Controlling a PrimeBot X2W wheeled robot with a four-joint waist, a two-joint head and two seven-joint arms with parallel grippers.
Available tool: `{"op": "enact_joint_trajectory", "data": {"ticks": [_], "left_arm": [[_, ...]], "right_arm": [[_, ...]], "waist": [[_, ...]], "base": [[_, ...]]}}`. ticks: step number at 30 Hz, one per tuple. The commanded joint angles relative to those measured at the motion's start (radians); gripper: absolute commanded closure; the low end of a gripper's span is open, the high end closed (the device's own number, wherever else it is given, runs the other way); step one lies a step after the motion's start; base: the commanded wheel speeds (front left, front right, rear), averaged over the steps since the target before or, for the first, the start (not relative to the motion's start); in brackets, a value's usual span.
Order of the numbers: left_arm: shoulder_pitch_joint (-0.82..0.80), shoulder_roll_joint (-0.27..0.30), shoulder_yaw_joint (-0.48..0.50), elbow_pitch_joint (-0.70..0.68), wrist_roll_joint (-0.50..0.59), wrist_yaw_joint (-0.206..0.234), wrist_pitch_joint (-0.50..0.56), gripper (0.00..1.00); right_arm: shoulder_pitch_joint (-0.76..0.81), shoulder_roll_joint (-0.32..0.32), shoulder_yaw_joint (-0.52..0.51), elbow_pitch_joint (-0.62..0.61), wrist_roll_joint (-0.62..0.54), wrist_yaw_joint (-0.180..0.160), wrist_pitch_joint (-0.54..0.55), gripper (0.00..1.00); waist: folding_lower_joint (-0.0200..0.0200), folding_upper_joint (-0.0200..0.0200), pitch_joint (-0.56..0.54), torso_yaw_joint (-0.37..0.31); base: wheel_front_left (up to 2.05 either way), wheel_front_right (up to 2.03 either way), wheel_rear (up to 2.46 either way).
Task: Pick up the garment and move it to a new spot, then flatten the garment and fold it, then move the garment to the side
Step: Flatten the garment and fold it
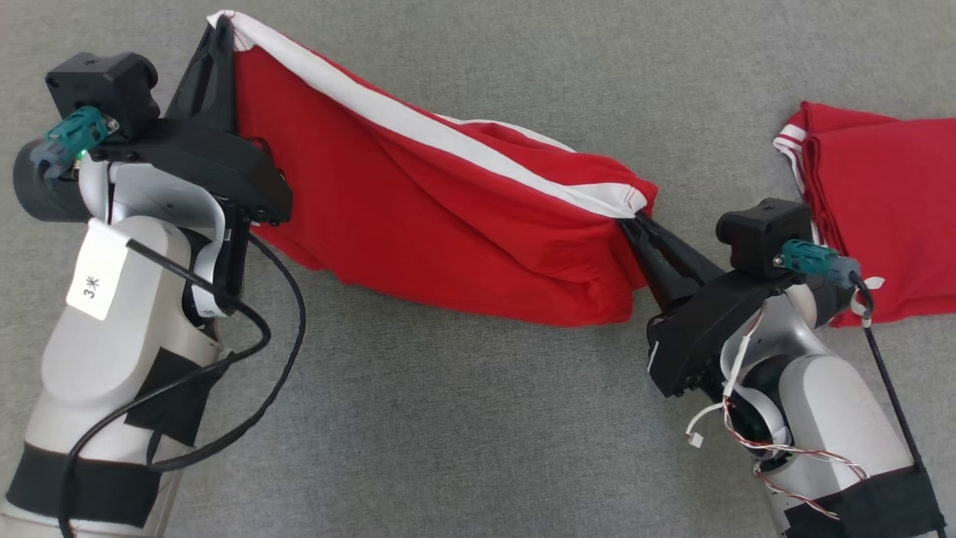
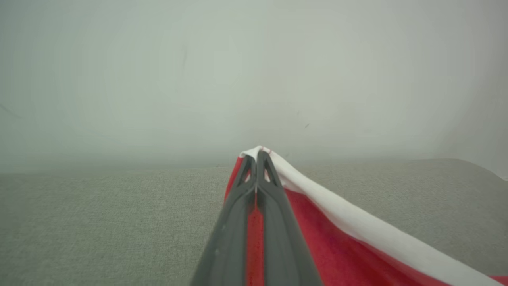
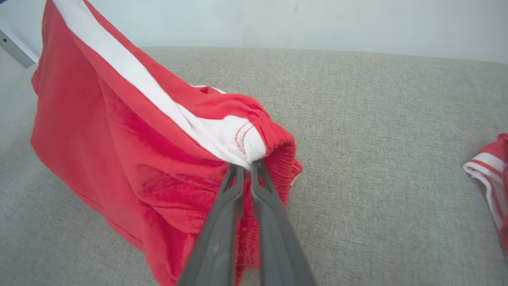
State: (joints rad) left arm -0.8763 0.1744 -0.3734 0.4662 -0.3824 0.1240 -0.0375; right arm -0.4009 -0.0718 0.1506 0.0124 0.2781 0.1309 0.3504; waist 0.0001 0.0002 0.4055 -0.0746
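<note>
A red garment (image 1: 433, 217) with a white band along its top edge hangs stretched between my two grippers above the grey cloth surface. My left gripper (image 1: 222, 30) is shut on its upper left corner; in the left wrist view the fingers (image 2: 256, 159) pinch the white hem of the garment (image 2: 341, 234). My right gripper (image 1: 633, 218) is shut on the opposite corner, lower down; in the right wrist view my right gripper (image 3: 247, 166) grips the white stitched end of the garment (image 3: 119, 159). The cloth sags in folds between the two grips.
A second red garment (image 1: 874, 209) with white striped trim lies folded at the right edge of the surface, just beyond my right wrist, and its cuff (image 3: 490, 171) shows in the right wrist view. Grey fabric surface (image 1: 463, 418) extends in front and behind.
</note>
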Motion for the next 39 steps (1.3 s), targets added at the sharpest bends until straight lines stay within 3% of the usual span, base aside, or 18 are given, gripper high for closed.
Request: {"op": "enact_joint_trajectory", "data": {"ticks": [1, 13, 14, 15, 16, 25, 39], "left_arm": [[-0.016, 0.011, 0.001, 0.013, 0.011, 0.002, -0.007, 1.0], [-0.087, 0.023, -0.035, 0.151, 0.051, 0.025, 0.01, 1.0], [-0.094, 0.025, -0.043, 0.16, 0.061, 0.027, 0.015, 0.83], [-0.101, 0.028, -0.05, 0.171, 0.066, 0.027, 0.018, 0.13], [-0.106, 0.027, -0.052, 0.18, 0.069, 0.029, 0.02, 0.0], [-0.109, 0.019, -0.065, 0.232, 0.054, 0.014, 0.011, 0.0], [0.004, 0.038, -0.076, 0.268, 0.017, -0.006, -0.021, 0.0]], "right_arm": [[-0.01, 0.005, 0.001, 0.01, -0.006, 0.0, -0.008, 1.0], [-0.071, 0.019, -0.002, 0.084, -0.035, 0.0, -0.075, 1.0], [-0.078, 0.019, 0.0, 0.091, -0.034, 0.0, -0.08, 0.68], [-0.084, 0.02, 0.003, 0.097, -0.031, 0.0, -0.085, 0.0], [-0.091, 0.02, 0.002, 0.103, -0.018, 0.0, -0.092, 0.0], [-0.114, 0.02, -0.011, 0.133, 0.004, 0.0, -0.118, 0.0], [-0.014, 0.02, -0.15, 0.08, 0.021, 0.0, -0.255, 0.0]], "waist": [[-0.0001, -0.0002, 0.009, -0.013], [-0.0001, -0.0002, 0.049, -0.04], [-0.0001, -0.0002, 0.053, -0.04], [-0.0001, -0.0002, 0.056, -0.039], [-0.0001, -0.0002, 0.058, -0.037], [-0.0001, -0.0002, 0.04, -0.014], [-0.0001, -0.0002, -0.095, -0.018]], "base": [[0.0, 0.0, 0.0], [0.0, 0.0, 0.0], [0.0, 0.0, 0.0], [0.0, 0.0, 0.0], [0.0, 0.0, 0.0], [0.0, 0.0, 0.0], [0.0, 0.0, 0.0]]}}
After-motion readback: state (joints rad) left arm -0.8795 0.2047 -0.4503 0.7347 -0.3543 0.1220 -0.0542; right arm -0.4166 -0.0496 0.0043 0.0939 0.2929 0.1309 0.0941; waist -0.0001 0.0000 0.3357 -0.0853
